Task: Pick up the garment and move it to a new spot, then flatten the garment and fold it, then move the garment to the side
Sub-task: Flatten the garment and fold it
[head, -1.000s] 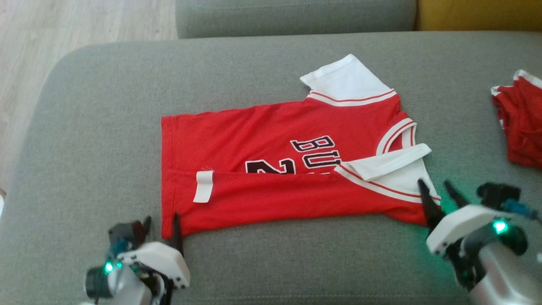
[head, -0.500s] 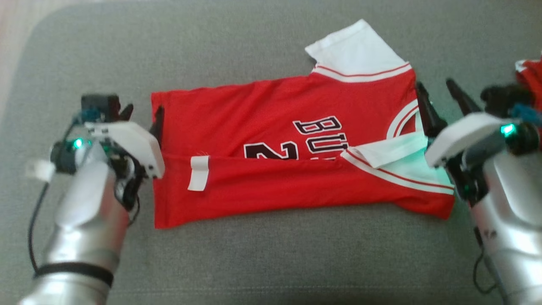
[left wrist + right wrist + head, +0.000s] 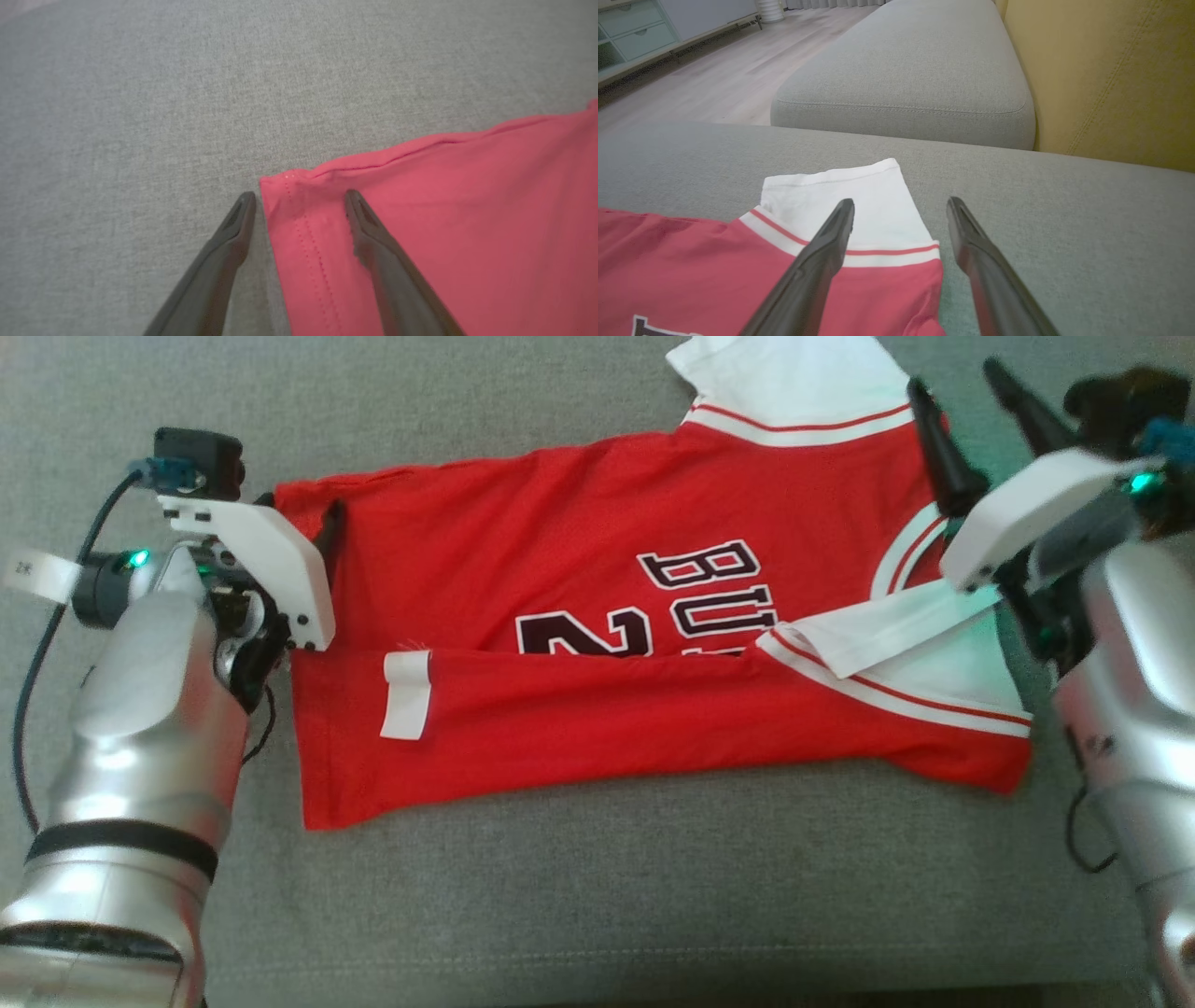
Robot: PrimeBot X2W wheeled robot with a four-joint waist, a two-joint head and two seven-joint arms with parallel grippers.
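A red jersey [image 3: 579,569] with white sleeves and black lettering lies flat on the grey sofa cushion [image 3: 560,896]. Its near long edge is folded up over the middle, showing a white label [image 3: 407,694]. My left gripper [image 3: 299,509] is open at the far left hem corner. In the left wrist view that gripper [image 3: 300,196] straddles the corner of the red jersey [image 3: 467,210], one finger on the cloth and one on the cushion. My right gripper [image 3: 952,375] is open at the far shoulder. In the right wrist view it [image 3: 901,201] straddles the edge of the white sleeve [image 3: 831,191].
Beyond the jersey the cushion runs on to a second grey cushion [image 3: 915,70]. A yellow backrest [image 3: 1111,70] rises at the right. Wooden floor [image 3: 714,79] and a pale cabinet [image 3: 630,28] lie further off.
Both arms have reached forward from the garment's near edge to its far corners, staying open. The head camera has tilted down, so the whole picture has shifted.
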